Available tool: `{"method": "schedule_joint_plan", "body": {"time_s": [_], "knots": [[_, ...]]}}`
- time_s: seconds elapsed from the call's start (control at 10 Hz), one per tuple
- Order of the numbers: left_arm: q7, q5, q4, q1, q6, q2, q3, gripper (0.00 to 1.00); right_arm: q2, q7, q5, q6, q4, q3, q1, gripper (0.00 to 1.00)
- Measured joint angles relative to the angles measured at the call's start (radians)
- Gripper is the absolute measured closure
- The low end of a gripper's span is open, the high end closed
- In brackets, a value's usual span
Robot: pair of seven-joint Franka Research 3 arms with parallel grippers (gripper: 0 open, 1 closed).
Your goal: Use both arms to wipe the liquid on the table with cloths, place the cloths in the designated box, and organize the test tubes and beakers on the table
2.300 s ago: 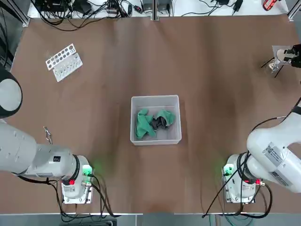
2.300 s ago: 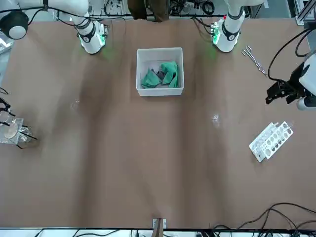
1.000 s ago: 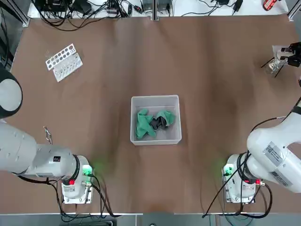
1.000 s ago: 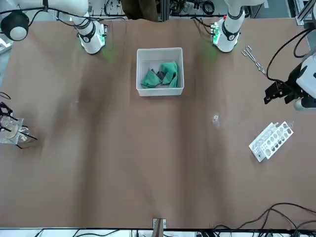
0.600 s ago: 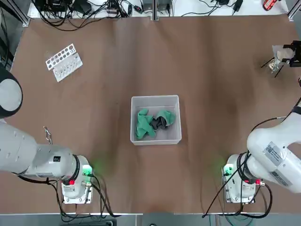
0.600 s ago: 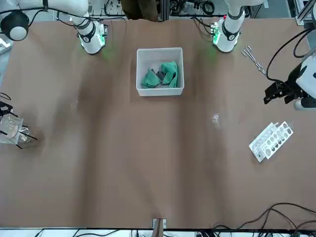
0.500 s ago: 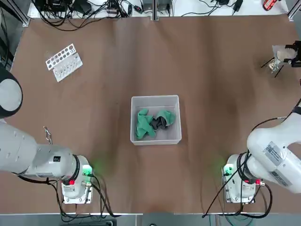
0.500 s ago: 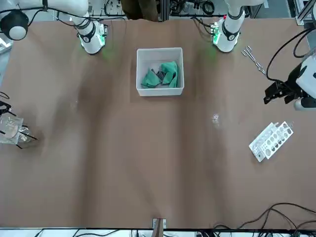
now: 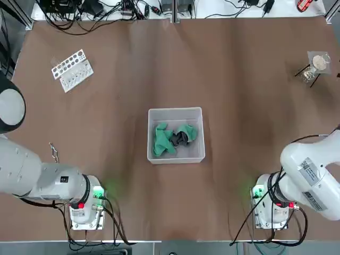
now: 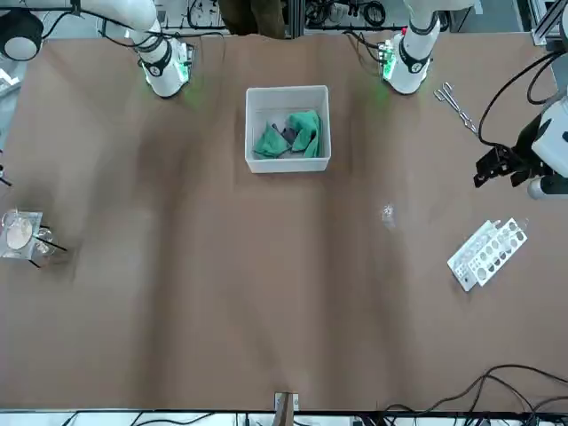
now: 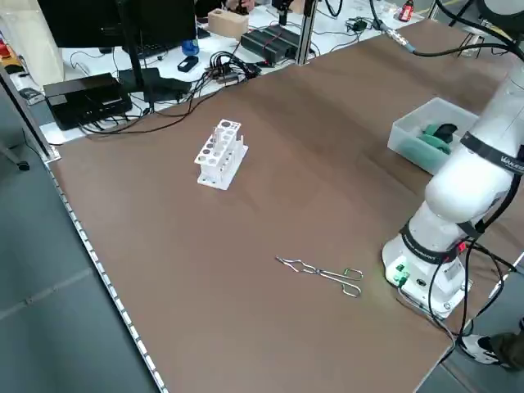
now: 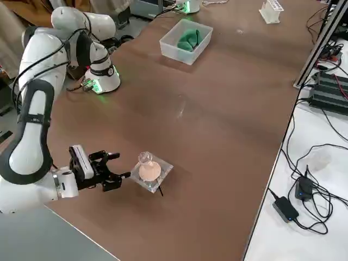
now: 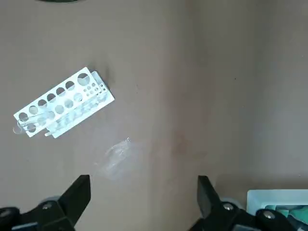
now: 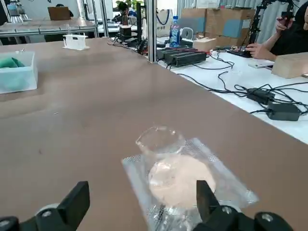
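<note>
Beaker [image 12: 144, 159] sits lower centre of the right side view; our right claw [image 12: 111, 169] gapes wide just beside it. We should stay level and clear. Left claw [image 13: 139, 202] wide too.

The table [image 9: 239, 106] is dark brown. The box [image 9: 176, 112] is white-grey, with green cloths [image 9: 162, 139] around a dark patch. The rack [image 9: 72, 69] is white. The beaker [image 14: 160, 141] before the right gripper's black fingers [image 14: 77, 204] is clear, on a clear mat [image 14: 226, 180] with a peach disc [image 14: 178, 180]. The arms [image 12: 32, 125] are white, with green-lit bases.
</note>
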State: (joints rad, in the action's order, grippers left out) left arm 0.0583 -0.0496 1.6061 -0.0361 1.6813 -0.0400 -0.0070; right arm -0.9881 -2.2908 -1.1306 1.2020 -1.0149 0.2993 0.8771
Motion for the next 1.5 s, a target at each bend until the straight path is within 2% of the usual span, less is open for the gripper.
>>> {"method": "schedule_joint_plan", "body": {"time_s": [0.3,0.6,0.8,1.1,1.3,1.5], "knots": [[0.001,0.0,0.0,0.001,0.0,0.0,0.0,0.02,0.072,0.16,0.035,-0.015,0.052,-0.009,-0.126,0.01],[0.001,0.0,-0.002,0.005,0.0,0.0,0.001,0.02,0.146,0.354,0.152,-0.003,0.064,-0.011,-0.325,0.01],[0.001,0.0,-0.003,0.007,0.0,0.001,0.001,0.02,0.153,0.46,0.191,0.02,0.064,-0.013,-0.466,0.0],[0.001,0.0,-0.003,0.009,0.0,0.001,0.001,0.02,0.157,0.65,0.194,0.144,0.065,-0.012,-0.676,0.0],[-0.001,0.0,-0.004,0.011,0.0,0.002,0.002,0.02,0.181,0.799,0.204,0.247,0.066,-0.01,-0.775,0.0],[-0.003,0.0,-0.005,0.024,0.0,0.005,0.003,0.02,0.236,1.047,0.281,0.28,0.065,-0.01,-0.852,0.0]]}}
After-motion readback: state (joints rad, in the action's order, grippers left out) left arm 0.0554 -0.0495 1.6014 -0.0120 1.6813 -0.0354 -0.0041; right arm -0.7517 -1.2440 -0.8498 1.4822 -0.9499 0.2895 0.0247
